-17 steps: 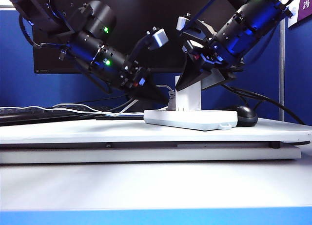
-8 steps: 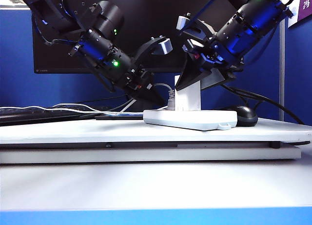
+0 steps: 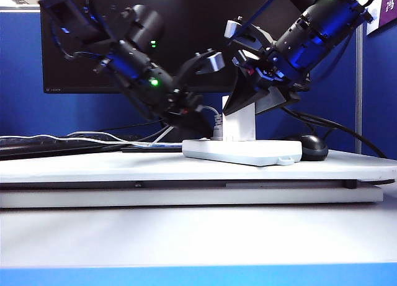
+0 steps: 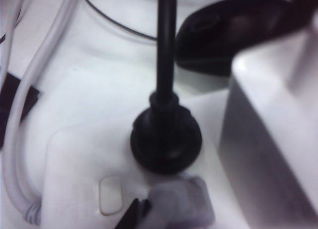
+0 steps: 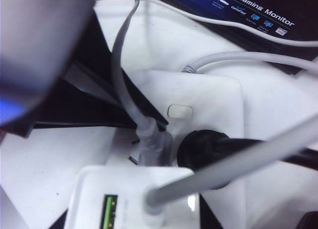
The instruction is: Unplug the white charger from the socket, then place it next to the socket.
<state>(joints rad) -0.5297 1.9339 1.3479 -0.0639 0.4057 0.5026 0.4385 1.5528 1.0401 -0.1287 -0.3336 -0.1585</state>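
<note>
White rectangular charger block (image 3: 239, 121) stands plugged upright in flat white plastic socket strip (image 3: 242, 151) on the counter; right tool (image 3: 248, 109) clenches it for extraction. Left tool (image 3: 201, 121) hovers over strip, closed and empty.

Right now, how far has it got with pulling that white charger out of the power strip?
Nothing looks finished yet: the white charger stands upright, plugged into the socket. In hand: the right gripper sits over the charger's top, jaws around it. The left gripper hovers above the strip's end near the black plug; its jaws are shut on nothing. Left to do: pull the charger free and lay it beside the socket.
</note>
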